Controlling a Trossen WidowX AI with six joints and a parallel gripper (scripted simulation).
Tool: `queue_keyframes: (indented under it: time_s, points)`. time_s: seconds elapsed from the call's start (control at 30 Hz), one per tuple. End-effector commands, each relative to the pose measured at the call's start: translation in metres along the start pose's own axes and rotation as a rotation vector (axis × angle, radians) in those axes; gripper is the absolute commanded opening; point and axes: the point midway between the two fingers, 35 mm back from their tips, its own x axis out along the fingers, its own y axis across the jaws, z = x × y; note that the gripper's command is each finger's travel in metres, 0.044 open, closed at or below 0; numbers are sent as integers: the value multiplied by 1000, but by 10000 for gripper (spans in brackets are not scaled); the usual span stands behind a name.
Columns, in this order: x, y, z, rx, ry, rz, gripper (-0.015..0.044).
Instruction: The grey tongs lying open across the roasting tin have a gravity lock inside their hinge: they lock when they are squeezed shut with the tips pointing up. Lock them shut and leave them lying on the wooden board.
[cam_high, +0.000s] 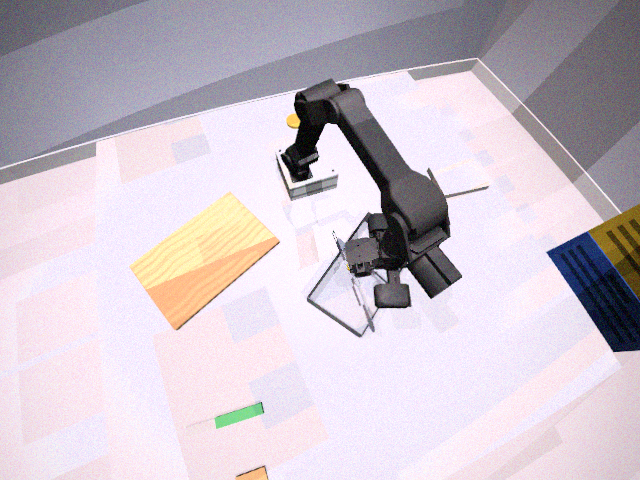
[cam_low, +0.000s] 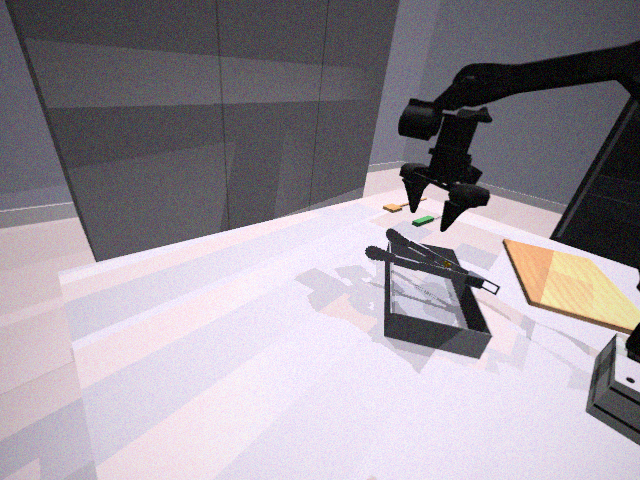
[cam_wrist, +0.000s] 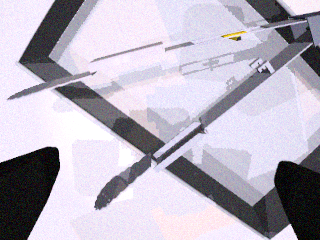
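The grey tongs (cam_high: 361, 302) (cam_low: 413, 261) (cam_wrist: 175, 142) lie spread open across the roasting tin (cam_high: 334, 318) (cam_low: 436, 335) (cam_wrist: 50, 30). In the exterior view their tips stick out past the tin's left wall, and the hinge end with its wire loop overhangs the side nearer the board. A small yellow mark shows near the hinge. My gripper (cam_high: 385, 260) (cam_low: 428, 220) (cam_wrist: 170, 166) is wide open and empty, pointing down above the tongs and touching nothing. The wooden board (cam_high: 206, 253) (cam_low: 568, 284) has nothing on it.
A green-handled tool (cam_high: 239, 415) (cam_low: 423, 221) and an orange-brown piece (cam_high: 253, 473) (cam_low: 392, 208) lie beyond the tin. The robot's base (cam_high: 312, 186) (cam_low: 610, 382) stands beside the board. A pale slab (cam_high: 465, 178), a yellow disc (cam_high: 293, 120) and a blue-and-yellow block (cam_high: 589, 289) are farther off.
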Motion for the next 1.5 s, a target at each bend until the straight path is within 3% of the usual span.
queue_keyframes:
  time_s: [0.0,0.8,1.47]
  points:
    - [14,-10,8,-808,1,-9,440]
    - [35,-25,20,-2114,15,-15,440]
    - [35,-25,19,-2129,15,-15,440]
